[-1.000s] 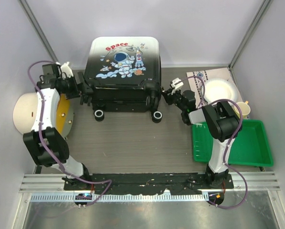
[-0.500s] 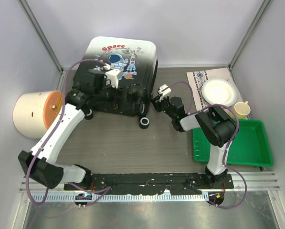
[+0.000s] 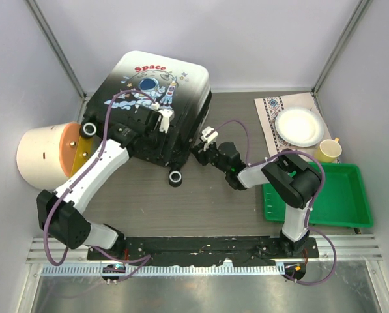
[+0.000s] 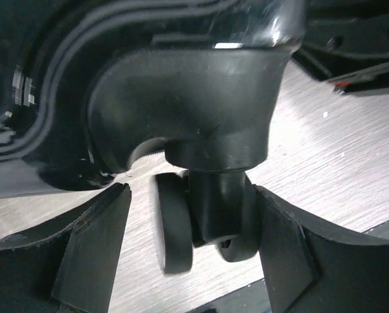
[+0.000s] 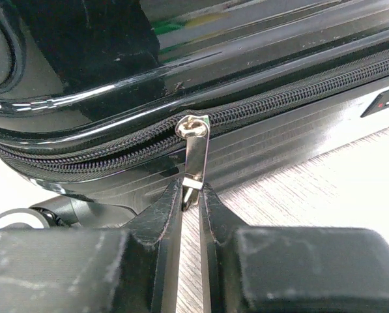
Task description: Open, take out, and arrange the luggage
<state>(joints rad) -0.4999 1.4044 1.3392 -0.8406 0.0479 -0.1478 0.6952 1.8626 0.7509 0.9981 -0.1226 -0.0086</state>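
The luggage [image 3: 156, 85], a white-to-black suitcase with an astronaut and red "Space" print, stands closed and turned at an angle at the back left. My left gripper [image 3: 160, 125] is at its lower front edge. In the left wrist view it is open [image 4: 193, 195], its jaws on either side of a black caster wheel [image 4: 210, 222]; the right finger [image 4: 285, 248] is close against the wheel. My right gripper [image 3: 197, 150] is at the suitcase's right corner. In the right wrist view it is shut [image 5: 191, 190] on the silver zipper pull [image 5: 195, 153] of the partly open zipper [image 5: 279, 101].
A cream bin with an orange lid [image 3: 47, 155] lies at the left by the suitcase. A green tray [image 3: 341, 202] is at the right, with a white plate [image 3: 300, 126] on a patterned mat [image 3: 270, 107] and a yellow cup [image 3: 330, 151] behind it. A free wheel [image 3: 175, 177] points forward.
The suitcase has swung and slid left and toward the front. My left gripper moved from its left side to the front wheel. My right gripper followed leftward, holding the zipper pull.
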